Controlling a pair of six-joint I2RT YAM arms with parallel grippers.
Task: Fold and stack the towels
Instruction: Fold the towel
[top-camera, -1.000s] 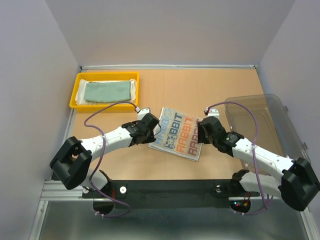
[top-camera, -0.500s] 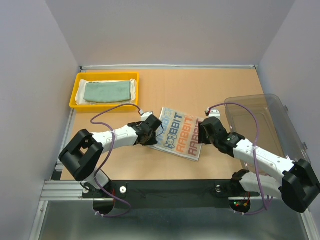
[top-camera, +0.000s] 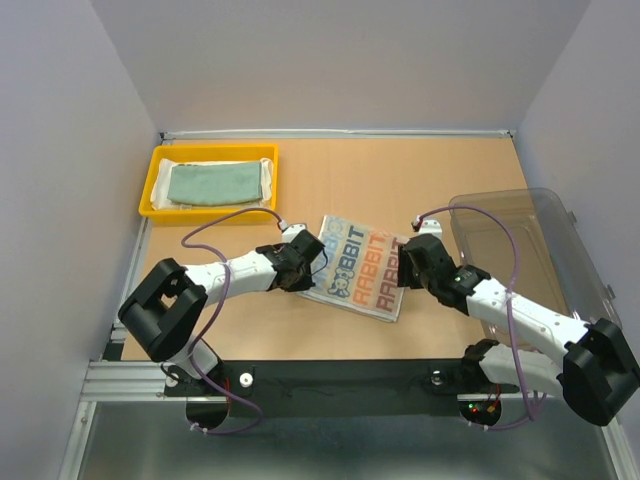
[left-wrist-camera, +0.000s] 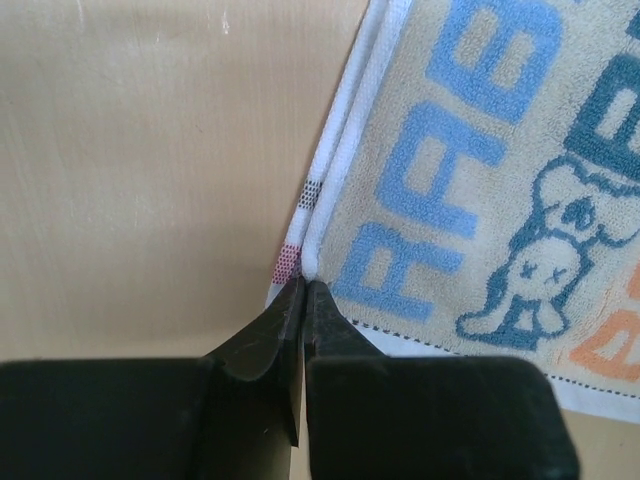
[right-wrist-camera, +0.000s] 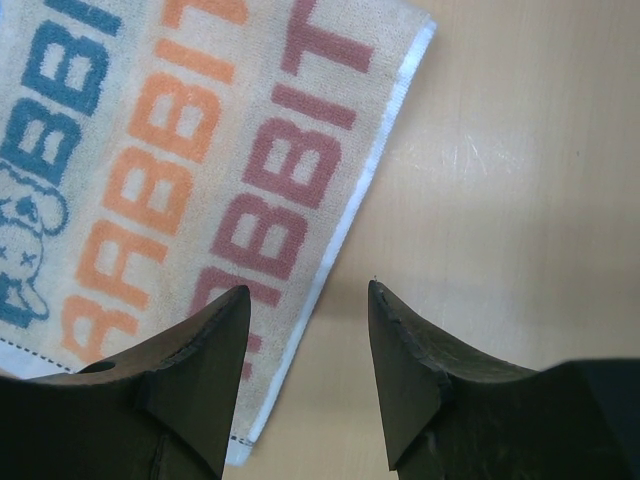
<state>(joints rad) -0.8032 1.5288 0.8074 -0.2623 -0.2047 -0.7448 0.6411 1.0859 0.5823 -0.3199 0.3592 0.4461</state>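
Tan worktop (top-camera: 420, 180) carries your printed towel (top-camera: 355, 265), lying flat. Your left claw (left-wrist-camera: 305, 288) is pinched tight on that towel's left hem; your right claw (right-wrist-camera: 307, 292) stands parted over its right edge.

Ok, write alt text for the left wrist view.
The left gripper, jaws closed, apparently pinches the white side hem of the printed towel, which lies flat on the wooden table. Blue lettering and a cartoon rabbit show on it.
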